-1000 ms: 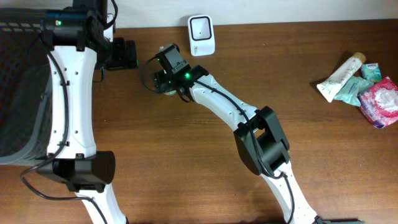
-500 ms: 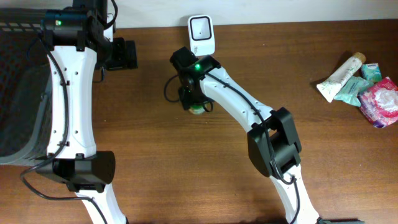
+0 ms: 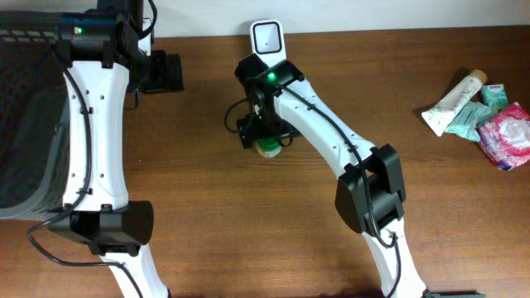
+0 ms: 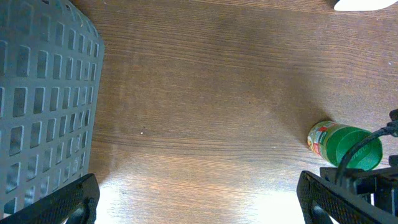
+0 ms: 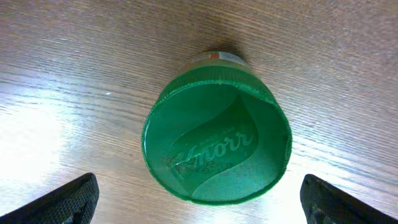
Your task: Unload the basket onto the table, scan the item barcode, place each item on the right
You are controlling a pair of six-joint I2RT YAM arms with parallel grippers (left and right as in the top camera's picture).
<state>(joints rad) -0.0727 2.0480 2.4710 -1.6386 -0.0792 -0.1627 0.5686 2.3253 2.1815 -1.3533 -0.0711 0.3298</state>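
You can read one marking only: the brand name "Knorr", embossed in script across the top of the green lid (image 5: 216,140), seen from the right wrist. The side label (image 4: 321,137) of the jar (image 3: 269,148) carries red and white print, too small to read. Print on the tube (image 3: 451,101) and the packets (image 3: 505,132) in the overhead view is likewise illegible.

1. The table (image 4: 205,93) is showing brown wood grain, smooth and catching a soft sheen under the light.
2. The jar lid (image 5: 216,143) is looking like green plastic, semi-glossy, with raised lettering.
3. The basket (image 4: 43,106) is reading as grey plastic lattice, matt.
4. The barcode scanner (image 3: 268,41) is gleaming — smooth white plastic.
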